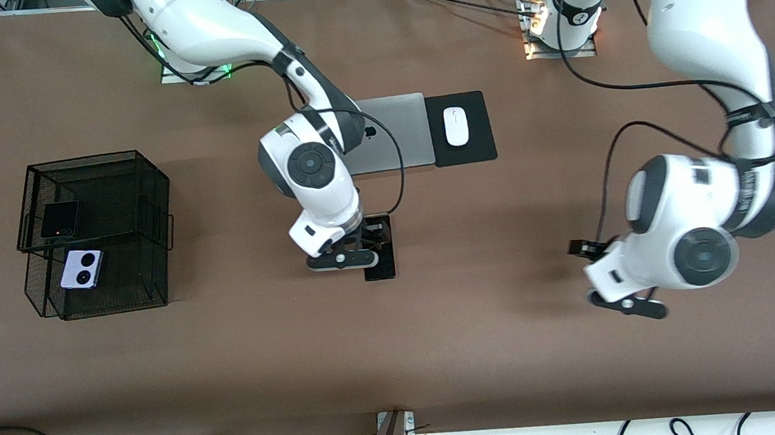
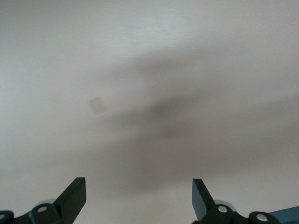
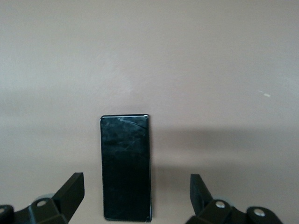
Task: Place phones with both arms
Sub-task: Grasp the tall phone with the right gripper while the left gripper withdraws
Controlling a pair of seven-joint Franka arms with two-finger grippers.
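Note:
A long black slab phone [image 1: 380, 268] [image 3: 126, 168] lies flat on the brown table near its middle. My right gripper [image 1: 367, 236] [image 3: 136, 181] hangs right over it, open, with one finger on each side of the phone and clear space between each finger and it. The small black folded phone [image 1: 60, 220] rests on the upper tier of a black mesh basket [image 1: 154, 194]. The lilac-white phone [image 1: 82, 269] with two black circles lies on the lower tier. My left gripper [image 1: 587, 249] [image 2: 139, 184] is open over bare table toward the left arm's end, holding nothing.
A closed silver laptop [image 1: 398, 133] lies farther from the front camera than the slab phone. Beside it a white mouse [image 1: 456, 126] sits on a black pad [image 1: 480, 142]. Cables run along the table's near edge.

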